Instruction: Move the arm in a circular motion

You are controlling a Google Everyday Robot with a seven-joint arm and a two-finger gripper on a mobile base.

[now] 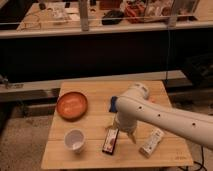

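the gripper (pixel 124 132) hangs well above the table at lower centre, open or not i cannot tell; circling the arm (pixel 160 116) may sweep over the dark packet (pixel 110 141) near it.

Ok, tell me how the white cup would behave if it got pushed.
The white cup stands upright and looks empty, so it is probably light and would slide or tip easily. Its round wall suggests it would roll once down. The gripper hangs beside it, over a dark packet.
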